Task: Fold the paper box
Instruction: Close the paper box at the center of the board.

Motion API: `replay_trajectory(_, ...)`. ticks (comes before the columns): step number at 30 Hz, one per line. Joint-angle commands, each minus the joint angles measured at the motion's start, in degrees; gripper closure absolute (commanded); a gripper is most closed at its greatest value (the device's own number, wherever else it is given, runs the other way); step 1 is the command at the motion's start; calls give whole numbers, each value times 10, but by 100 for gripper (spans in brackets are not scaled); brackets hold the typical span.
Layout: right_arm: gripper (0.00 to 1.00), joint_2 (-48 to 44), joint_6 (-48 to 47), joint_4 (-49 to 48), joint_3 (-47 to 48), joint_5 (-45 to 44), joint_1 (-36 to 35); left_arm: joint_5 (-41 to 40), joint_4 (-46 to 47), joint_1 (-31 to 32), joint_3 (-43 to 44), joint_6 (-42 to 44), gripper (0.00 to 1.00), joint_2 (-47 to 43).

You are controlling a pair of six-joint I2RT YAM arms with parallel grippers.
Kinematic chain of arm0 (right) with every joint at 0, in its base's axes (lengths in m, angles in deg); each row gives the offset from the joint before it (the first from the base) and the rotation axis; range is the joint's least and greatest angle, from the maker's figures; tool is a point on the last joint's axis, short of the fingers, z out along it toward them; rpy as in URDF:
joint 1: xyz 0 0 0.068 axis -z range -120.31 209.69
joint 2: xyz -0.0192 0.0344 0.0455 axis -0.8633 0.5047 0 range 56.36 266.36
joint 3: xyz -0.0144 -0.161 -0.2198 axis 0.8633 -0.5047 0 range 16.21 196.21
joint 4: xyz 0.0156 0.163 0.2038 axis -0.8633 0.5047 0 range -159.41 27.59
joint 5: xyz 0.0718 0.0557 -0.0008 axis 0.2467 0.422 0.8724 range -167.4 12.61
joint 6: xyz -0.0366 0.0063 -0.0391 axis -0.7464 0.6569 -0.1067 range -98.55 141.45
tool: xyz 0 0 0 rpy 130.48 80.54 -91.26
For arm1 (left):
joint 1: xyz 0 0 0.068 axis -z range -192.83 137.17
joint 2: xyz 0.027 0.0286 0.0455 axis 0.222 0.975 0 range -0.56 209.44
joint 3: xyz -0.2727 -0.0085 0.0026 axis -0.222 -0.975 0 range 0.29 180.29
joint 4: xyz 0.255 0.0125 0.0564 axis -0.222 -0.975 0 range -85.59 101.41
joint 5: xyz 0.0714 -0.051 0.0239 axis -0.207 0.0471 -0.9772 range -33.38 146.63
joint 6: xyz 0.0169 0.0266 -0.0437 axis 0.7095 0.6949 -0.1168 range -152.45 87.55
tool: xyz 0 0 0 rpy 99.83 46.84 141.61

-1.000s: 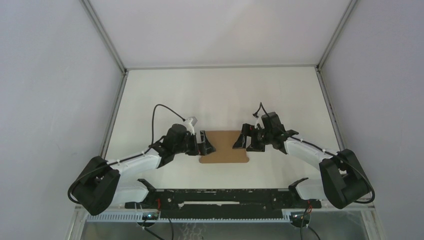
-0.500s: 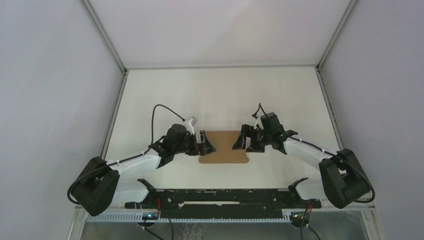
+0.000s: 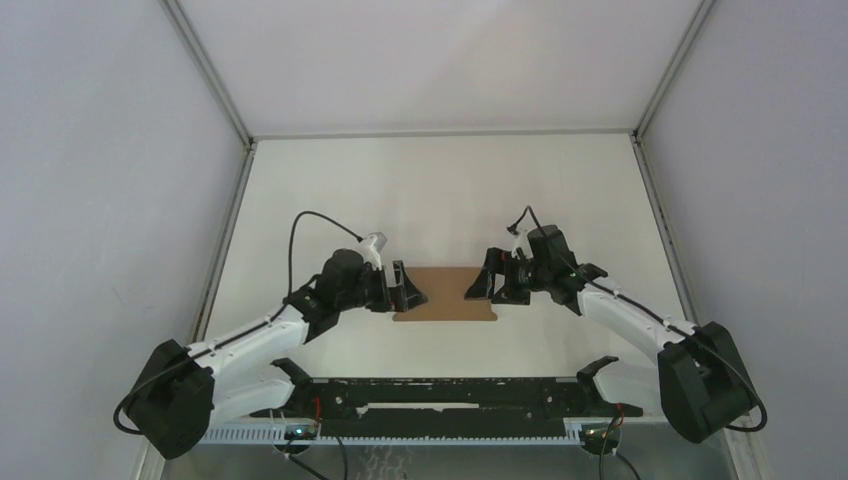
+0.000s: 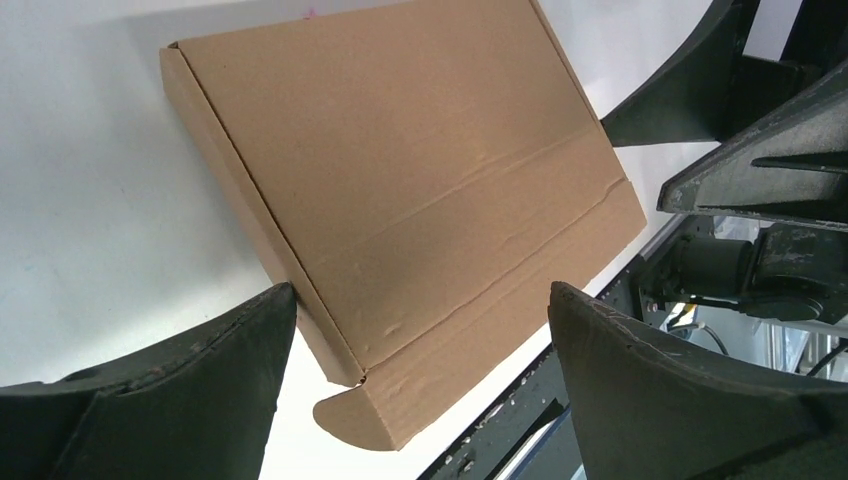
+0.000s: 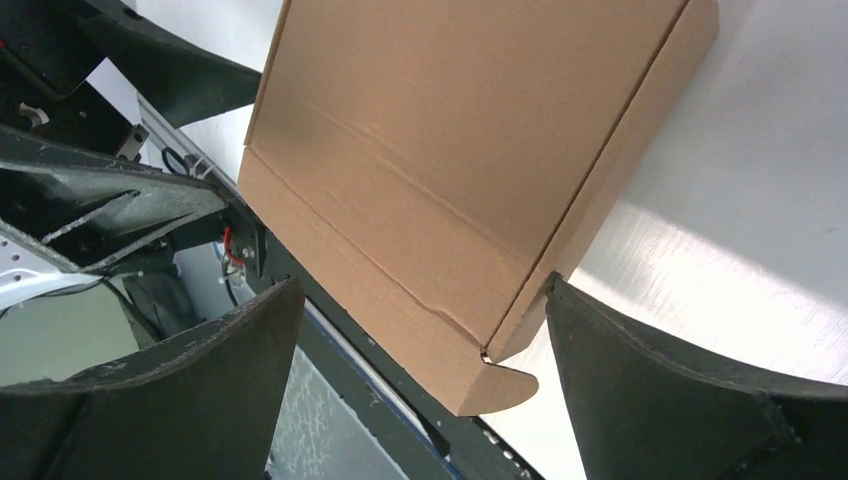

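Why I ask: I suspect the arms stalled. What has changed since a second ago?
The left arm and right arm shifted posture: their dark rear joints swung toward the near edge, the left one further. Both grippers rose slightly. Nothing was taken hold of or let go. Unchanged: both grippers open, flanking the closed paper box, which is now tilted up off the table between them.

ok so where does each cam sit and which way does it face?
Top external: above and behind the robot, facing down at the table; left gripper and right gripper flank the paper box.
Left wrist: on the left wrist, facing along its own open fingers at the box's left end; right gripper beyond.
Right wrist: mirrored, over its own fingers at the box's right end; left gripper beyond.
Shared: all see the box; each wrist view shows the opposite gripper.
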Motion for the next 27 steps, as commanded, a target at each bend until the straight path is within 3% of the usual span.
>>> replay_trajectory(1, 0, -32, 15, -2, 24, 36, -10, 25, 2, 6, 23, -12, 0, -32)
replay_trajectory(27, 0, -95, 73, 34, 60, 83, -13, 48, -154, 7, 129, -32, 0, -110)
